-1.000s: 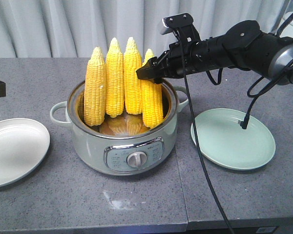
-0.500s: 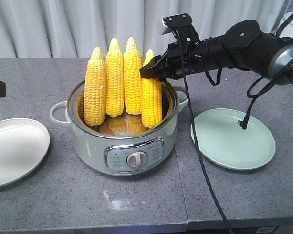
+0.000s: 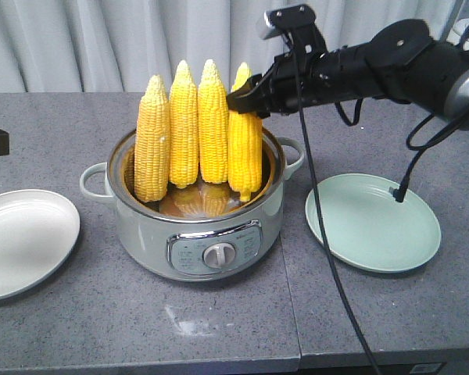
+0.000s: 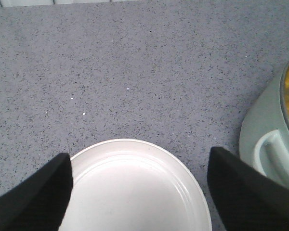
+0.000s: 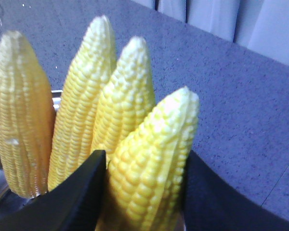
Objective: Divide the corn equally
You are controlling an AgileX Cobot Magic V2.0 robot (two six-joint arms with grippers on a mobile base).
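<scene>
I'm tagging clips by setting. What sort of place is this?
Likely a staged kitchen-style lab bench rather than a home kitchen: a grey speckled countertop, an electric pot holding corn, and a plain curtain behind.

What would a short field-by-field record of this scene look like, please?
pot: pale green, no lid, between the two plates
loose corn: three cobs standing upright inside the pot
held corn: fourth cob, upright, lower end within the pot's rim
right gripper: shut on the fourth cob near its top
left gripper: open, holding nothing, above the white plate
white plate: robot's left of the pot, no corn on it
green plate: robot's right of the pot, no corn on it
</scene>
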